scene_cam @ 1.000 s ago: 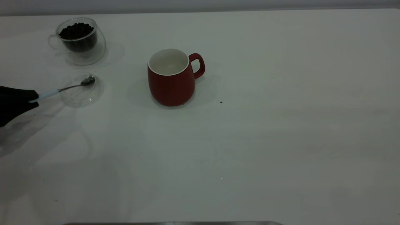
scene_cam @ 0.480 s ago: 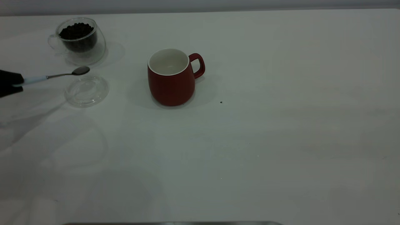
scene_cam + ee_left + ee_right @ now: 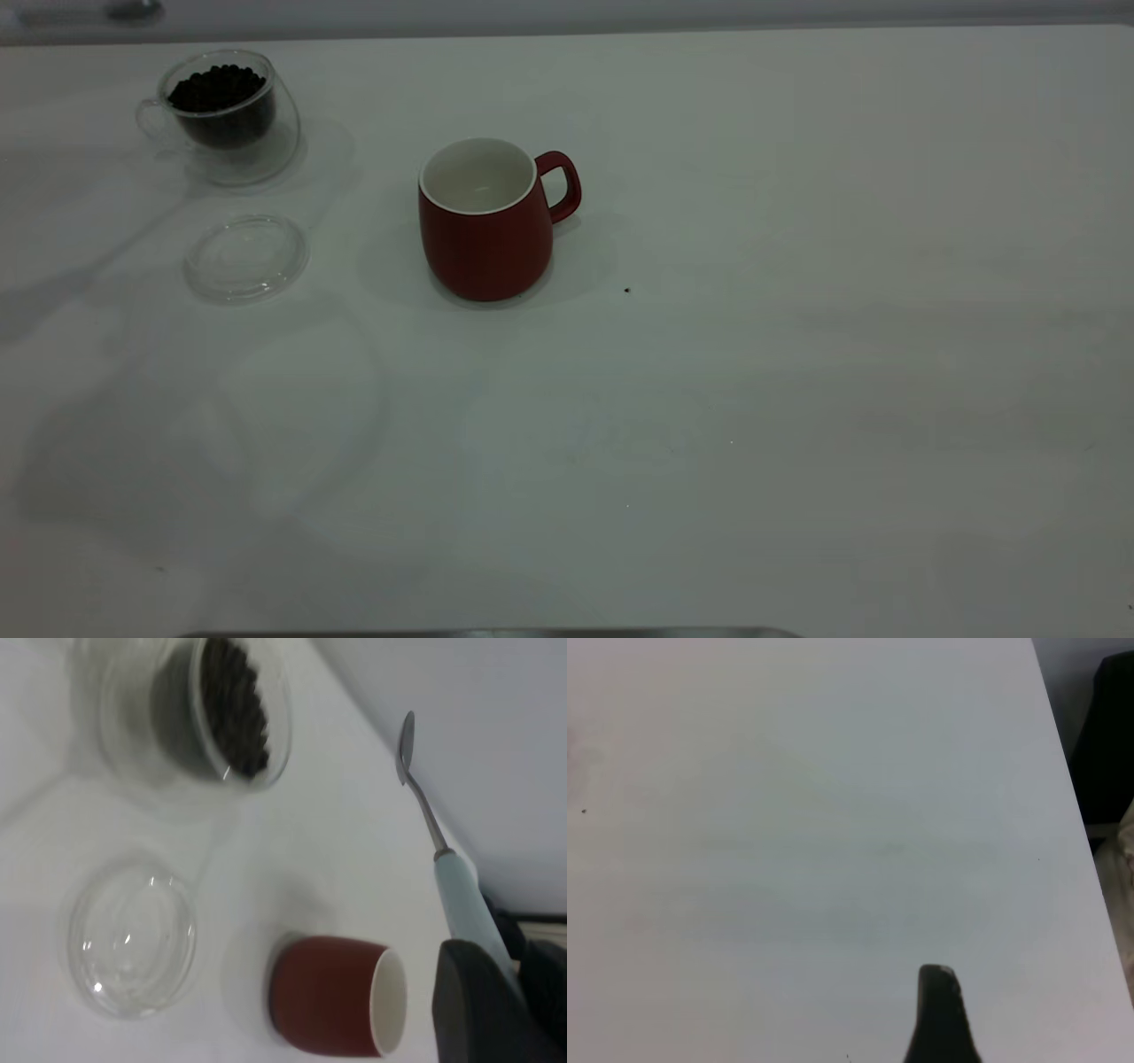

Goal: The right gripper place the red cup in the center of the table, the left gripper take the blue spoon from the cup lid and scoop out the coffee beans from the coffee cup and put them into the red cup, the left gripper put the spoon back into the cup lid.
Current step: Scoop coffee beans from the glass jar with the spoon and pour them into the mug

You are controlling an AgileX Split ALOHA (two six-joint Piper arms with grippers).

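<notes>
Left hand (image 3: 496, 979) clamped on blue spoon (image 3: 461, 899) handle, raised over counter (image 3: 709, 372) far-left corner, spoon bowl empty, right hand (image 3: 939, 1010) state indeterminate.

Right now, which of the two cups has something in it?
The clear glass coffee cup at the table's far left corner: it holds a heap of dark coffee beans. The red cup near the middle shows only its bare white inside.

Blue spoon (image 3: 440, 855) lifted off the cup lid (image 3: 246, 258) and carried up past the table's far edge, its bowl seen near the exterior view's top left corner, left gripper (image 3: 496, 992) clamped on its handle, gone from that view.
</notes>
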